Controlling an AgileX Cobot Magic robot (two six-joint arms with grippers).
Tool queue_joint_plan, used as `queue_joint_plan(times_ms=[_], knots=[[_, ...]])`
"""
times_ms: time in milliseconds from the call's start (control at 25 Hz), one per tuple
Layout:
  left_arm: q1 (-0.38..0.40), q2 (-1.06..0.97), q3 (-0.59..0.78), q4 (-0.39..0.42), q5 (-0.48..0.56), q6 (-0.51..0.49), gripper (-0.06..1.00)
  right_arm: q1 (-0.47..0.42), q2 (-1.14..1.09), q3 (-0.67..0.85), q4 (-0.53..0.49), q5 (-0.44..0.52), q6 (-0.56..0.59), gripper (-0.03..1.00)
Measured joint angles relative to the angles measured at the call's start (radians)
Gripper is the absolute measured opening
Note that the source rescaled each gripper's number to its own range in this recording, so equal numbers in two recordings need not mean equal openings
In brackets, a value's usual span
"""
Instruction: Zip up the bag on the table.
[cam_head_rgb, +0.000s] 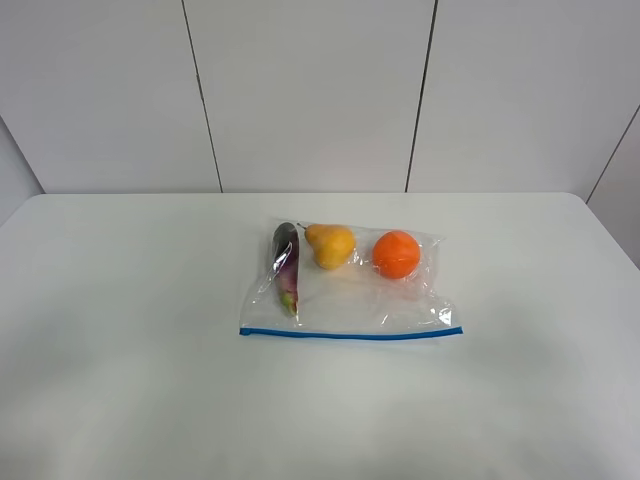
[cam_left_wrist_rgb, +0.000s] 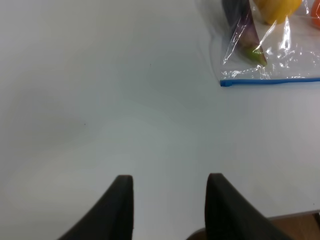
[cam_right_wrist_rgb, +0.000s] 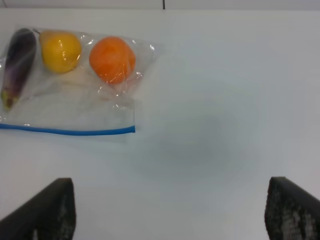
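The left gripper (cam_left_wrist_rgb: 170, 210) is seen in its wrist view with its two dark fingers spread apart and nothing between them, held above bare table (cam_head_rgb: 120, 300); the right gripper (cam_right_wrist_rgb: 170, 210) is likewise spread, much wider, and is also empty. Neither gripper appears in the high view, so both are judged to be held back near the front edge of the table. Outward from the left gripper, the near-left corner of the bag (cam_left_wrist_rgb: 270, 55) is found well apart from it, ahead and toward the middle; from the right gripper the opposite end of the blue zipper strip (cam_right_wrist_rgb: 67, 131) is likewise seen well apart. The bag lies flat near the centre of the table, with its zipper strip along the edge nearest the robot and the eggplant (cam_head_rgb: 286, 265), pear (cam_head_rgb: 332, 245) and orange (cam_head_rgb: 396, 254) gathered at the far edge. The film is judged to be thin, limp and slippery, and light except where the fruit weighs it down. One end of the strip would best be pinned and the other pinched and run along, since the empty near part may slide or buckle.
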Motion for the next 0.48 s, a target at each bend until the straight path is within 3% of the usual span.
queue_joint_plan(times_ms=[480], knots=[[0.0,0.0,0.0,0.0,0.0,0.0,0.66,0.0,0.0,0.001,0.0,0.0,0.003,1.0]])
